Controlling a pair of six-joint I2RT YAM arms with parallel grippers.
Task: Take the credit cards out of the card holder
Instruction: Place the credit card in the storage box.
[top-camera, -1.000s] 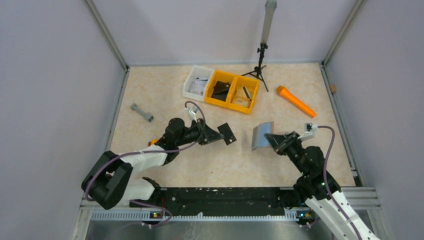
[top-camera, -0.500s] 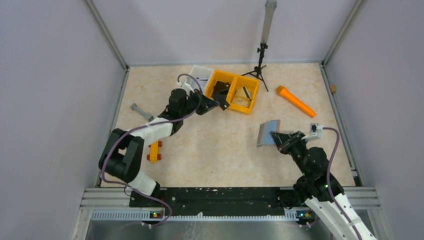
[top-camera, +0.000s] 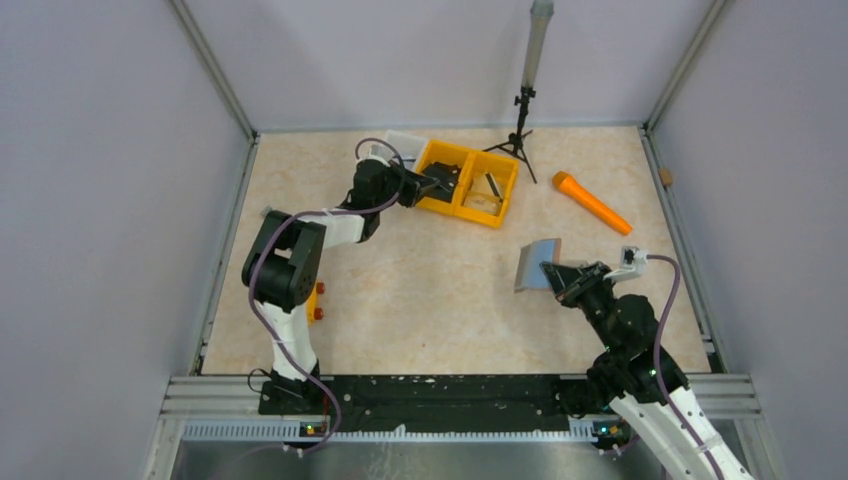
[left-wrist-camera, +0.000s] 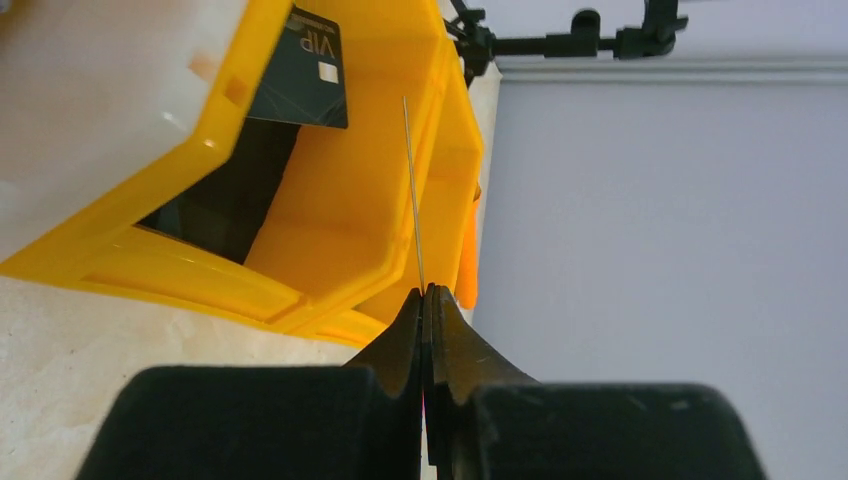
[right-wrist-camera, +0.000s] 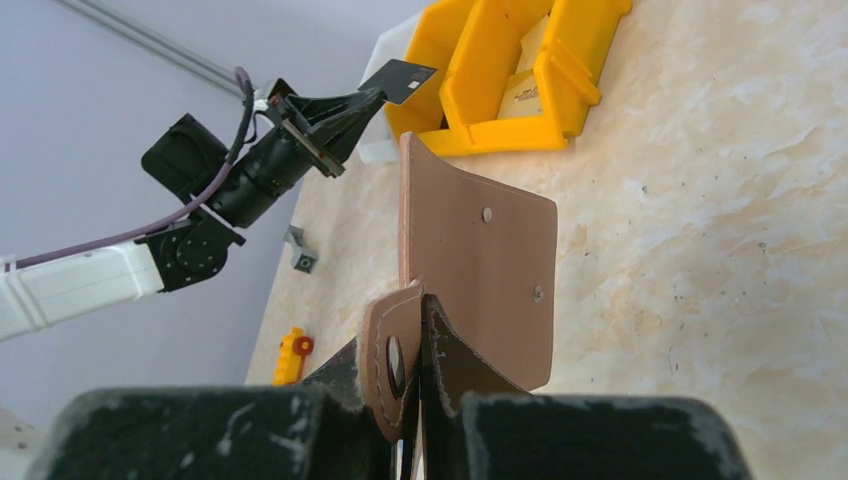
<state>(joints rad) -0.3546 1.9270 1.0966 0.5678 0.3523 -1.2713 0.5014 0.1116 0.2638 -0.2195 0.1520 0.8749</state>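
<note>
Left gripper (left-wrist-camera: 425, 292), clamped shut on one black credit card (left-wrist-camera: 413, 190), holds it above the far yellow bin (left-wrist-camera: 190, 275); a second card (left-wrist-camera: 305, 70) lies inside. Right gripper (right-wrist-camera: 420, 300), closed on the tab of the card holder (right-wrist-camera: 480, 260), holds it aloft at right. Release outstanding.

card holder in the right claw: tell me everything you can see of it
The card holder is a small squarish folding wallet, brown and leather-like outside with two metal studs, pale blue-grey inside. It is held on edge, unfolded, over the right half of the table, pinched at its rounded snap tab by the shut right claw. Whether it holds any card cannot be told.
</note>
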